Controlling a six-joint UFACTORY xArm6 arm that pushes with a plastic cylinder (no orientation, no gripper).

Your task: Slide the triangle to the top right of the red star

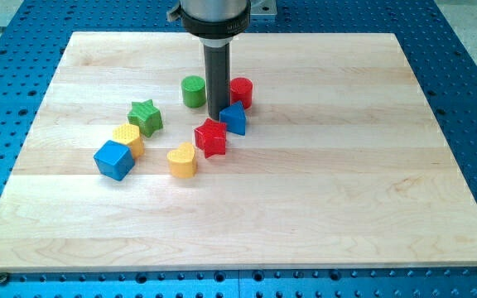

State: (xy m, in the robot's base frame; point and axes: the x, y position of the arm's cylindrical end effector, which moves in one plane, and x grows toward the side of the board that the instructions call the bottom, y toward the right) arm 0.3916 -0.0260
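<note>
You are looking at a pale wooden board (321,190) with visible plank seams, lying on a blue perforated metal table (462,74) that frames it on all sides. The dark straight rod hangs from a grey mount at the view's top, and my tip (218,117) sits on the board just beside the blue triangular block (233,118), at its left edge, apparently touching it. There is no gripper on this arm, so nothing is clasped or released. The blue triangle lies at the upper right of the red star-shaped block (211,136), touching it or nearly so. A red cylinder (241,92) stands just above the triangle, and a green cylinder (193,91) is left of the rod. Farther left you see a green star (146,117), a yellow hexagonal block (127,139), a blue cube (113,160) and a yellow heart-shaped block (182,160).
</note>
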